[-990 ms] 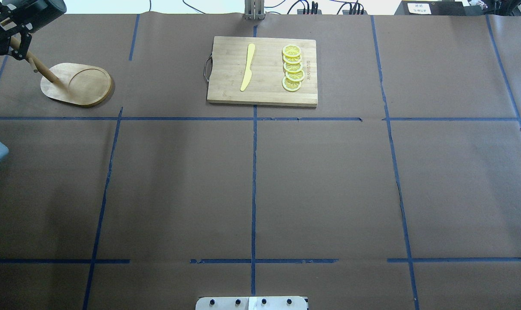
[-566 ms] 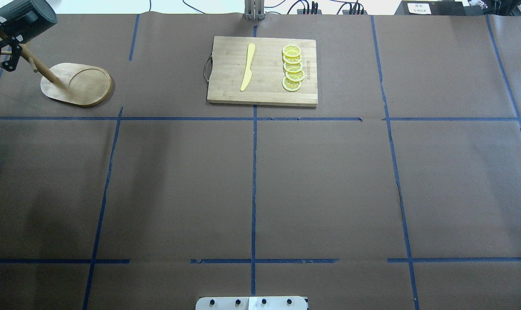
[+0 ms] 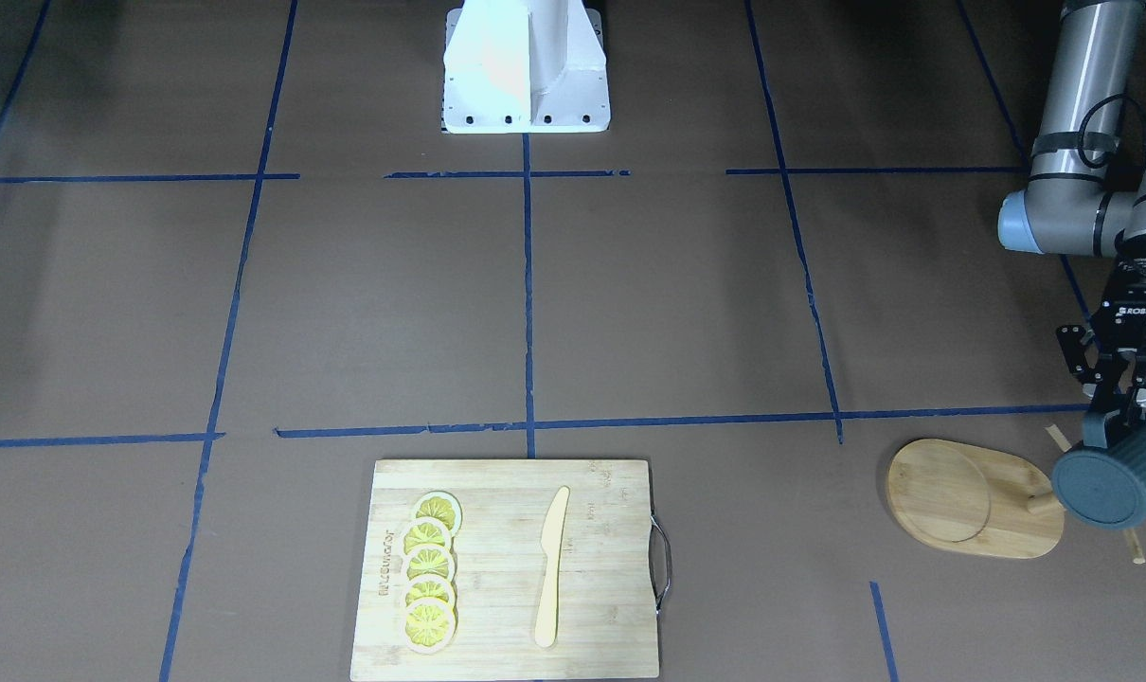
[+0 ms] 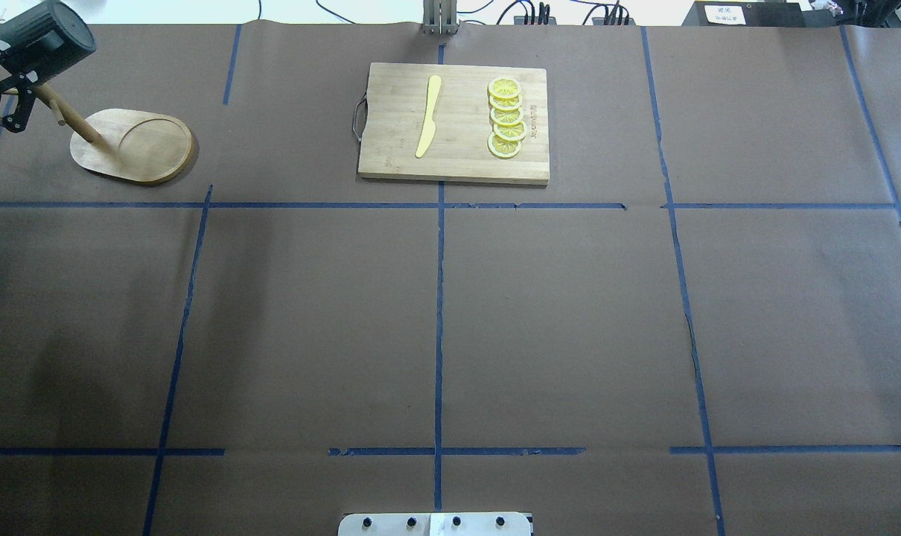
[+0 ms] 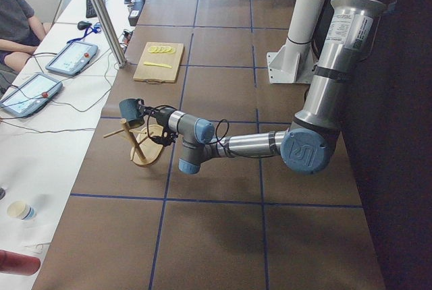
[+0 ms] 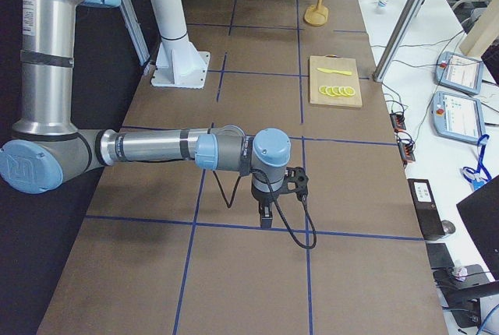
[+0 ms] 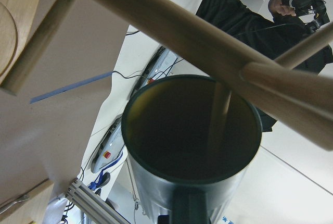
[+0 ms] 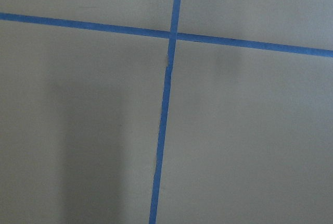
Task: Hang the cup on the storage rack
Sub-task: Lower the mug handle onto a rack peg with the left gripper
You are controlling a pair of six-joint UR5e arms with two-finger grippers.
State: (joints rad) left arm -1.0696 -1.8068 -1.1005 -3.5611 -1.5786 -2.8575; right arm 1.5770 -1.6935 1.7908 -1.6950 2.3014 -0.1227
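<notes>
The dark blue-grey ribbed cup hangs sideways from my left gripper, which is shut on its handle, beside the storage rack's post. The light wooden storage rack stands at the table's far left, with an oval grooved base and a leaning dowel post. From overhead the cup sits over the post's top, with the left gripper beside it. In the left wrist view the cup's mouth faces me, and the post and a peg cross in front of it. My right gripper hovers low over the table; it is wide open.
A bamboo cutting board with a yellow knife and several lemon slices lies at the middle back of the table. Blue tape lines grid the brown table. Operators' desks with tablets line the far side.
My left gripper has carried the cup leftward and a little lower, closer to the top of the rack's post and pegs. The rack and the board have not moved.
</notes>
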